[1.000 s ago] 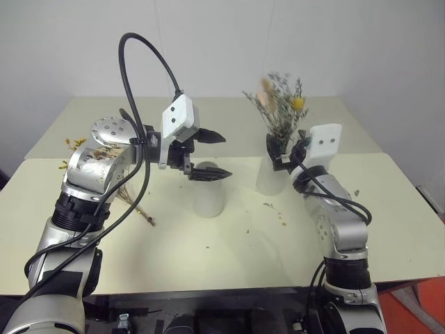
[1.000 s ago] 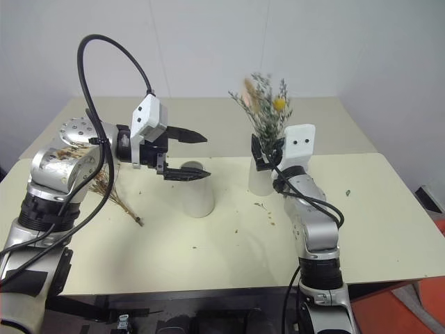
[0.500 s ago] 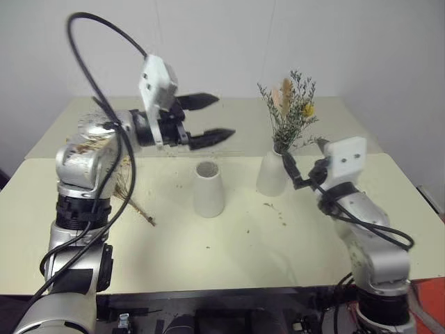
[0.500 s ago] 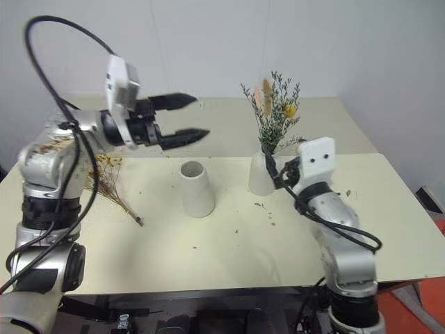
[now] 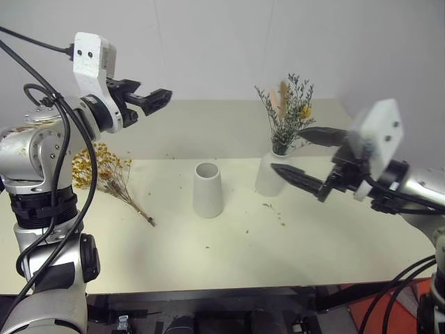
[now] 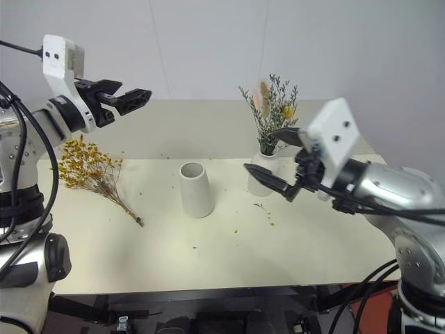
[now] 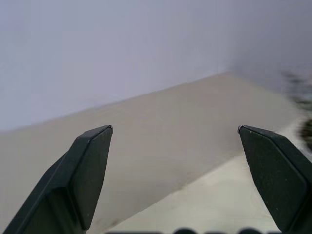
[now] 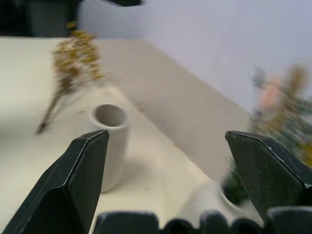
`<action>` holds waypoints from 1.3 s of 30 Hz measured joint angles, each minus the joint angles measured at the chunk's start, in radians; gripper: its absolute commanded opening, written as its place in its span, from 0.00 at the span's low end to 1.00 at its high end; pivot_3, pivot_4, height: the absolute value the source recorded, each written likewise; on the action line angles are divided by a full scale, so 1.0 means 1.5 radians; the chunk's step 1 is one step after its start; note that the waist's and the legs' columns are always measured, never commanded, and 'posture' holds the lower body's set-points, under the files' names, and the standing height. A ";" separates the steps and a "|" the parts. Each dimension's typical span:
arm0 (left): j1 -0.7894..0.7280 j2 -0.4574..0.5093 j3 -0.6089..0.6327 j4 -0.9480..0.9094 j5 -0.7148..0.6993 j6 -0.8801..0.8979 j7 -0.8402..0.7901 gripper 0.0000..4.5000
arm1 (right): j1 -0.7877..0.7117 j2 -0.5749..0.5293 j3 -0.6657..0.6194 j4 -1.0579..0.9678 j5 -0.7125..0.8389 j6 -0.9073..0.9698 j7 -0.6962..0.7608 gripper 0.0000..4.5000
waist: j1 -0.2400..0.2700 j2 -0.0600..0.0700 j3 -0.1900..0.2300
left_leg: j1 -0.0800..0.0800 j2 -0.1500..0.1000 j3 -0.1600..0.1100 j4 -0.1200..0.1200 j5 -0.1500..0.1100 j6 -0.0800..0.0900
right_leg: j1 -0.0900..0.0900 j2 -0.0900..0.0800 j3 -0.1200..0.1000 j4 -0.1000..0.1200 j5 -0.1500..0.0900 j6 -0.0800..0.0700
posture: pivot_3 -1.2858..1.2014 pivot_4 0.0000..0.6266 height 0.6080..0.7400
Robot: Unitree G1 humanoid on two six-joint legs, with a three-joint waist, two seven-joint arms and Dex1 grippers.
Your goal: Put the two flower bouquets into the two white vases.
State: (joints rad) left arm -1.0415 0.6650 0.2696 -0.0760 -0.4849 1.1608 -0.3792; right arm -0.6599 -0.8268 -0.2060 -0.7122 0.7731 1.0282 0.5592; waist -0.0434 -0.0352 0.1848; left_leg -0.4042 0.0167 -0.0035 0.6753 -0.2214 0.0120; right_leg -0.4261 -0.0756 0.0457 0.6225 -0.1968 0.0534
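Observation:
The bushy yellow flower bouquet (image 5: 97,167) lies flat on the table's left side, its stems pointing toward the middle. An empty cone-shaped white vase (image 5: 208,190) stands at the centre. To its right, the rounded bottle vase (image 5: 265,182) holds the grey-green sprig bouquet (image 5: 286,115) upright. My left gripper (image 5: 149,99) hangs open high above the yellow bunch, with nothing between its fingers (image 7: 92,165). Close to the bottle vase on its near right, my right gripper (image 5: 286,149) is open and holds nothing. The right wrist view shows the cone vase (image 8: 109,141) and the yellow bunch (image 8: 75,58) beyond it.
Small flower crumbs (image 5: 274,209) are scattered over the cream table (image 5: 229,257). A second table (image 5: 208,132) adjoins it behind, against a white wall. The front edge runs just below the arms.
My left gripper rose and swung left, away from above the cone vase. My right gripper drew back from the bottle vase and turned; the sprig bunch stays in the vase.

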 measured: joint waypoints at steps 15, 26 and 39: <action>-0.047 -0.168 0.119 -0.046 0.199 0.299 0.385 1.00 | -0.266 0.051 0.311 0.302 -0.141 -0.110 0.232 1.00 | 0.005 -0.001 0.000 | -0.002 -0.001 -0.001 0.000 0.000 0.000 | -0.003 -0.001 0.000 0.001 0.003 -0.005 | 0.52 0.24 1.00; -0.058 -0.318 0.320 -0.014 0.301 0.299 0.548 1.00 | -0.331 0.136 0.365 0.454 -0.254 -0.233 0.334 1.00 | 0.007 -0.001 0.000 | -0.004 -0.001 -0.001 0.000 0.000 -0.003 | -0.004 -0.001 -0.001 0.002 0.004 -0.005 | 0.52 0.24 1.00; -0.059 -0.423 0.364 0.017 0.438 0.299 0.533 1.00 | -0.305 0.144 0.346 0.421 -0.278 -0.213 0.308 1.00 | 0.018 -0.001 0.000 | -0.008 -0.002 -0.001 0.000 0.000 -0.006 | -0.009 -0.001 -0.001 0.003 0.005 -0.006 | 0.52 0.24 1.00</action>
State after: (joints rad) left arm -1.1303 0.0310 0.8148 -0.0502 0.1719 1.6093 0.4204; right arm -1.1170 -0.6114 0.3123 -0.0813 0.3556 0.7084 1.0206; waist -0.0168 -0.0366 0.1853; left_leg -0.4166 0.0144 -0.0054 0.6747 -0.2208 0.0037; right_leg -0.4399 -0.0775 0.0445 0.6265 -0.1899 0.0449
